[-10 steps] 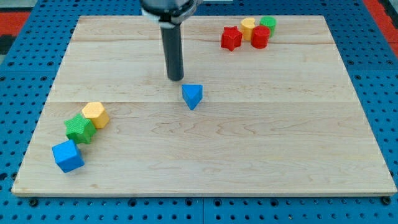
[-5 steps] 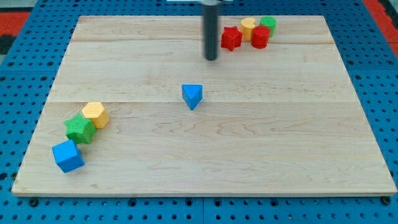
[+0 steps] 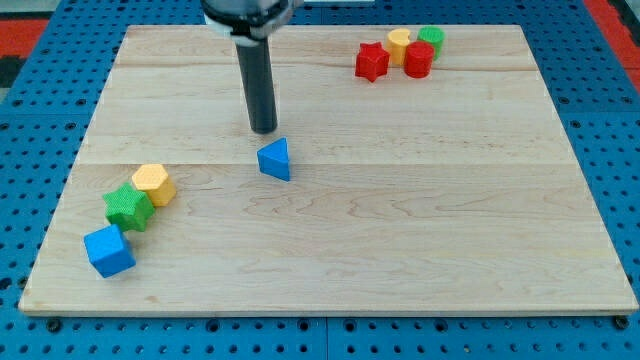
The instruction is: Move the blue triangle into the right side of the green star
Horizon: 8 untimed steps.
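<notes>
Mid-push: my tip (image 3: 264,130), holding nothing, sits just above the blue triangle (image 3: 275,160). Next, push left toward the green star (image 3: 128,207) near the table's left edge.

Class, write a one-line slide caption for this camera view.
My tip sits just above the blue triangle, far right of the green star.

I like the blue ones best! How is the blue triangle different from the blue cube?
The blue triangle is a wedge with a pointed top; the blue cube is boxy with square faces. The triangle sits alone near the board's middle, just below my tip; the cube sits at the view's lower left, next to the green star. The cube looks a bit bigger. Both are the same bright blue.
</notes>
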Available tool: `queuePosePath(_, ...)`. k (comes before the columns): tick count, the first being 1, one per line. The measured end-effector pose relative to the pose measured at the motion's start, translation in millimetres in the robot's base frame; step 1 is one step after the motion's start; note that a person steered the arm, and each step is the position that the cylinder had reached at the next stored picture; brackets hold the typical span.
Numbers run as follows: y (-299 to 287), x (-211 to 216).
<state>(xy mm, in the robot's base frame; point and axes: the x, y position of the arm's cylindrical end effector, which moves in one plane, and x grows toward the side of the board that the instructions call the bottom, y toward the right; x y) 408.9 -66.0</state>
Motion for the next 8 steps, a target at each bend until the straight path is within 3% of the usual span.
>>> queuePosePath(1, -8.6, 48.4)
queuePosePath(3, 52.2, 6.4)
queuePosePath(4, 86.8, 26.1)
queuePosePath(5, 21.4, 64.9)
queuePosePath(7, -132.0, 63.7)
queuePosePath(8, -109.0, 63.7)
